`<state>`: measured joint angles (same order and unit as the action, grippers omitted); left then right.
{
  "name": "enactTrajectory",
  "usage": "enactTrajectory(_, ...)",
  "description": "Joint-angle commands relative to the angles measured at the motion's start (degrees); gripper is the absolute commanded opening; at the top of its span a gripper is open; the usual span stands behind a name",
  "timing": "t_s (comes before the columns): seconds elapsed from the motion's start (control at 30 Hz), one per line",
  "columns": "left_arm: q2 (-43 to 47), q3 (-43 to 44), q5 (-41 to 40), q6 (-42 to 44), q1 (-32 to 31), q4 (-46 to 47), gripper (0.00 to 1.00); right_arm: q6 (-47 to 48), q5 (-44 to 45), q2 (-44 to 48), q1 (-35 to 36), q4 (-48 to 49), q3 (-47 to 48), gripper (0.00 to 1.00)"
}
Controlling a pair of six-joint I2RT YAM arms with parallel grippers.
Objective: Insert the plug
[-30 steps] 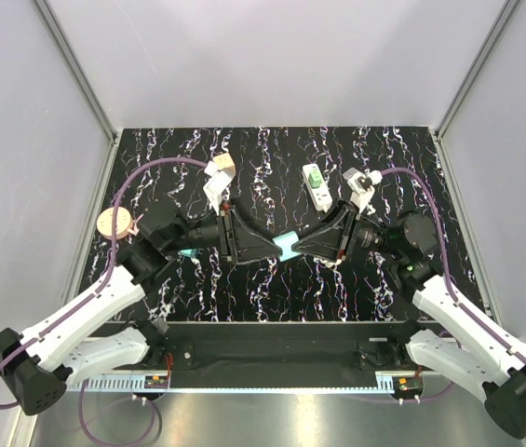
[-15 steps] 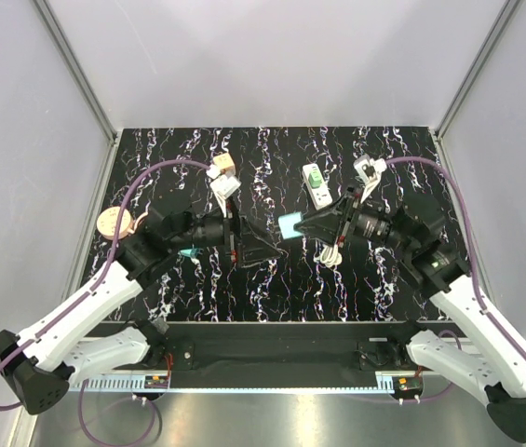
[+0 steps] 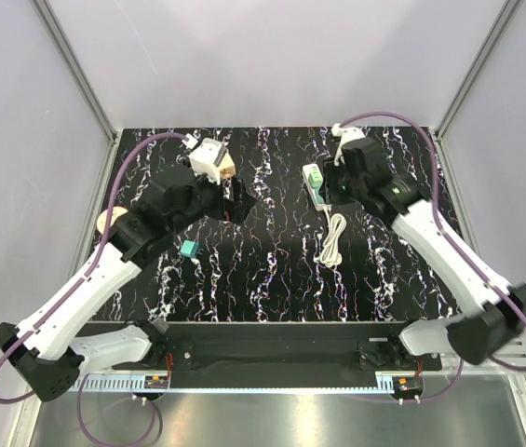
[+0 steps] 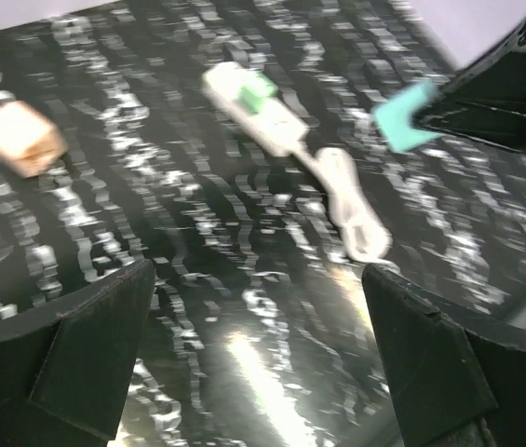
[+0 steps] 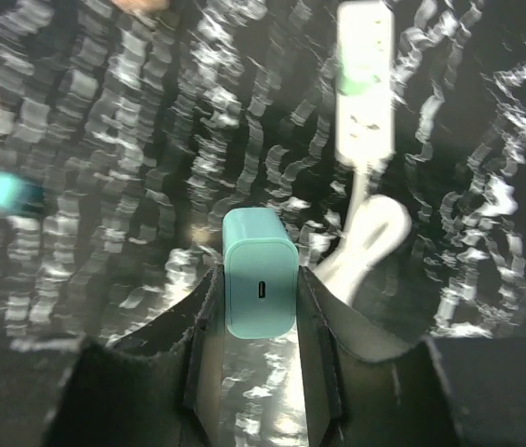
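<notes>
Where the plug (image 5: 260, 270) sits: low centre of the right wrist view, upright between the fingers, with a small port on the face turned to the camera; we cannot see its prongs.
Right gripper (image 5: 261, 312): clamped on the plug's two sides; we judge it holds the plug clear of the table (image 3: 272, 279).
Power strip (image 5: 365, 60): upper right of that same view, flat on the table, its long axis running up and down the frame; we cannot identify the green patch on it.
Plug to strip: the strip lies ahead of the plug and off to the right, apart from it. We judge the move needs a shift forward and right, then a turn that brings the hidden face onto a socket.
Cord (image 5: 370, 237): a white coil between the plug and the strip's near end, something to stay clear of.
Nearer arm: the right one; in the top view its wrist hangs just beside the strip, upper right of centre.
Left gripper (image 4: 258, 279): spread wide and holding nothing, in the upper left of the top view, well apart from the strip.
Teal block (image 3: 188, 248): on the table, left of centre.
</notes>
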<state>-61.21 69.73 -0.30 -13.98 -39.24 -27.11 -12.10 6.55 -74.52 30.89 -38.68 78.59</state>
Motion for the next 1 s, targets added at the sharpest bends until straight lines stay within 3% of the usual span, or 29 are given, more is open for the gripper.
enactTrajectory(0.0, -1.19, -1.43, -10.25, 3.52, 0.13, 2.23, 0.99, 6.99, 5.15, -6.84, -2.32, -5.00, 7.27, 0.00)
enactTrajectory(0.1, -0.05, -7.14, -11.21, 4.57, 0.22, 5.58, 0.99, 10.07, 4.62, -14.41, -4.43, -5.27, 11.05, 0.00)
enactTrajectory(0.27, 1.00, -7.33, -16.66, 6.07, 0.13, 4.79, 0.99, 15.61, 3.30, -26.80, -8.03, -3.77, 17.37, 0.00)
enactTrajectory(0.43, 3.64, -8.12, -16.23, 6.15, 0.13, 5.49, 0.99, 18.95, 1.10, -36.11, -8.83, -3.77, 23.01, 0.00)
enactTrajectory(0.97, 4.52, -7.95, -15.26, 6.16, 0.13, 5.58, 0.99, 22.82, -1.27, -41.05, -8.92, 3.96, 21.08, 0.00)
